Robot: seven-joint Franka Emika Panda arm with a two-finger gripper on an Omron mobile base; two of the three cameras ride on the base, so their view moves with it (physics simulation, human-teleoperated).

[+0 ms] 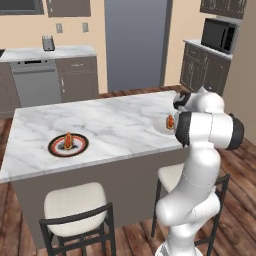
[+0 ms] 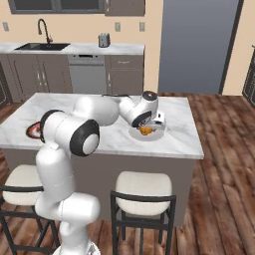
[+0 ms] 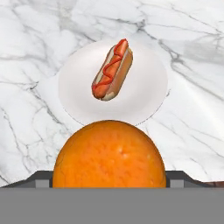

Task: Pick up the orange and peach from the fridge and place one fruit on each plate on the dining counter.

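My gripper (image 2: pixel 149 126) is shut on the orange (image 3: pixel 109 153), a bright smooth ball that bulges between the dark fingertips (image 3: pixel 176 177). It hangs just above the near rim of the plain white plate (image 3: pixel 146 83) on the dining counter (image 1: pixel 115 117). A hot dog (image 3: pixel 112 70) with ketchup lies on that plate. In the right base view the orange (image 2: pixel 145 130) sits low over the white plate (image 2: pixel 158 134). The dark-rimmed plate (image 1: pixel 55 146) lies toward the counter's other end and also carries a hot dog (image 1: pixel 67 141). The peach is out of view. The grey fridge (image 2: pixel 196 45) stands shut at the back.
Two white-cushioned stools (image 1: pixel 75 202) (image 2: pixel 143 187) stand against the counter's near side. Along the back wall run a sink (image 2: pixel 42 46), a toaster (image 2: pixel 103 40) and a dishwasher (image 1: pixel 36 82). A microwave (image 1: pixel 218 35) sits on the right-hand cabinets.
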